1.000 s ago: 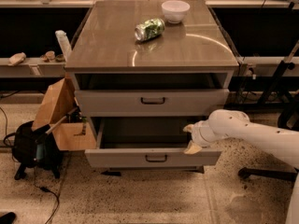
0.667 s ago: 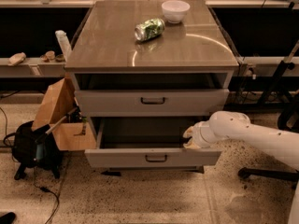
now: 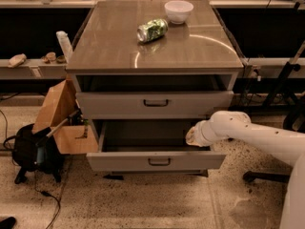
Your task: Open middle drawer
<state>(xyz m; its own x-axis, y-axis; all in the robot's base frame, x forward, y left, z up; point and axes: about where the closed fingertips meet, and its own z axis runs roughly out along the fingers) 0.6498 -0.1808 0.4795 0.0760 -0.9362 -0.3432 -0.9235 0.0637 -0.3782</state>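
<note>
In the camera view, the cabinet stands in the centre under a grey worktop (image 3: 114,46). On the worktop a crushed green can (image 3: 152,30) lies on its side, and a white bowl (image 3: 178,11) stands behind it at 1 o'clock. Under the worktop the upper drawer (image 3: 119,104) is closed.

The middle drawer (image 3: 119,160) is below it and is already pulled far out toward 6 o'clock, so its dark inside is open to see. I judge that the opening is nearly finished or finished. Another drawer below it is not visible.

The white arm (image 3: 267,137) comes in from 3 o'clock. The gripper (image 3: 193,136) is at the right end of the drawer's opening, just behind the front panel and over the inside. The gripper is clenched, but I cannot tell if it touches the drawer.

The black handle (image 3: 159,161) is on the outer face of the front panel, at about 8 o'clock from the gripper. Its long axis runs from 9 to 3 o'clock, and the drawer slides across this, along the 12 to 6 line. Any further pull must go straight toward 6 o'clock. There is only this one arm.
</note>
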